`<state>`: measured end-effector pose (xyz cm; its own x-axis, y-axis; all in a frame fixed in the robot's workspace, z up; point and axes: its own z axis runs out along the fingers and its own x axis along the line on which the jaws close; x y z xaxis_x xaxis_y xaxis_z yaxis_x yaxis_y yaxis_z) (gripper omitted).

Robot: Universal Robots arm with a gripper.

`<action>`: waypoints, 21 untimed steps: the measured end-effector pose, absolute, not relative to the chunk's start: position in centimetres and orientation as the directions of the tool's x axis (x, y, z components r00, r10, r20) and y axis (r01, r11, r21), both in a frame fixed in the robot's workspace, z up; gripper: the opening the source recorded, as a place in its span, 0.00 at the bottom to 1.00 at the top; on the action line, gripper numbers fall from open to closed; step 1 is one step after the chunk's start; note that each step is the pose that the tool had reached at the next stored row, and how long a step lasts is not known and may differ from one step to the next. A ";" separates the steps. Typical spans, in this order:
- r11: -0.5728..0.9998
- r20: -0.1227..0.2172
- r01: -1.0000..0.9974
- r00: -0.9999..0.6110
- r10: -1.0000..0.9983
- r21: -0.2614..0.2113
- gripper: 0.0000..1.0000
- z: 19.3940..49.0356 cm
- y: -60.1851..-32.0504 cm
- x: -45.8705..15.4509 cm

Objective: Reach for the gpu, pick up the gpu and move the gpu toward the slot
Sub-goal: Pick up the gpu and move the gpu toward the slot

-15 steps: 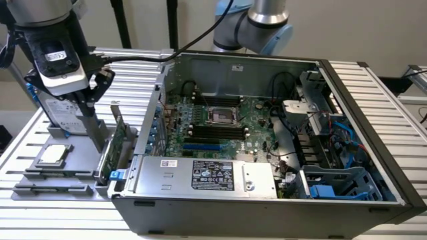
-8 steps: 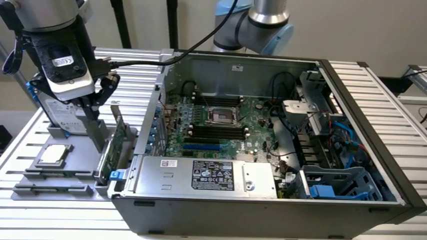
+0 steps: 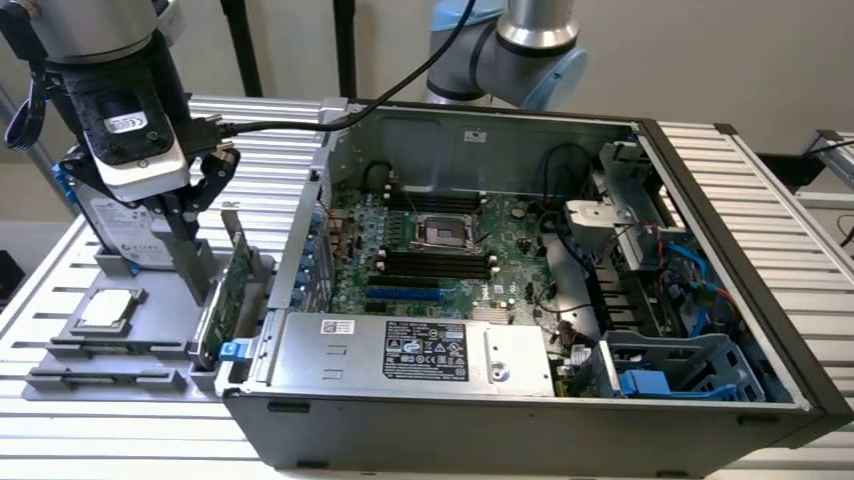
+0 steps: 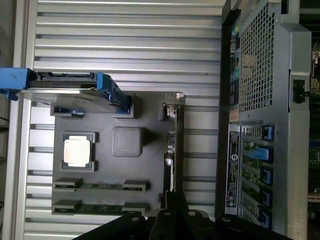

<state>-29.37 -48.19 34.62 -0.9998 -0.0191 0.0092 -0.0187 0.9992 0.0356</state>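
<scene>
Green gpu (image 3: 240,278) stood at the case's (image 3: 534,440) nine o'clock, gripper (image 3: 194,280) just beside it, reaching; open or closed, I couldn't tell. Squaring up looked needed.

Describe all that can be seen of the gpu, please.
The gpu is a thin green circuit board with a silver metal bracket at one end. It stands on its long edge in a slot of the gray holder, just outside the case, on the exterior view's left. The hand hangs right beside it; whether they touch cannot be told.
</scene>
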 end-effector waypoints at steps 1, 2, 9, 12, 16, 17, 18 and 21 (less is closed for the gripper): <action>0.999 0.009 -0.019 -1.000 -0.019 0.036 0.11 34.6 -48.2 -29.4; 0.999 0.009 -0.019 -1.000 -0.019 0.036 0.11 34.6 -48.2 -29.4; 0.999 0.009 -0.019 -1.000 -0.019 0.036 0.24 34.6 -48.2 -29.4; 0.999 0.009 -0.019 -1.000 -0.019 0.036 0.36 34.6 -48.2 -29.4; 0.999 0.005 -0.019 -1.000 -0.019 0.036 0.42 34.2 -48.2 -29.5; 0.999 0.005 -0.019 -1.000 -0.019 0.036 0.42 34.0 -48.2 -29.7; 0.999 0.004 -0.019 -1.000 -0.019 0.036 0.42 33.8 -48.2 -29.8; 0.999 0.004 -0.019 -1.000 -0.019 0.036 0.42 33.3 -48.2 -30.1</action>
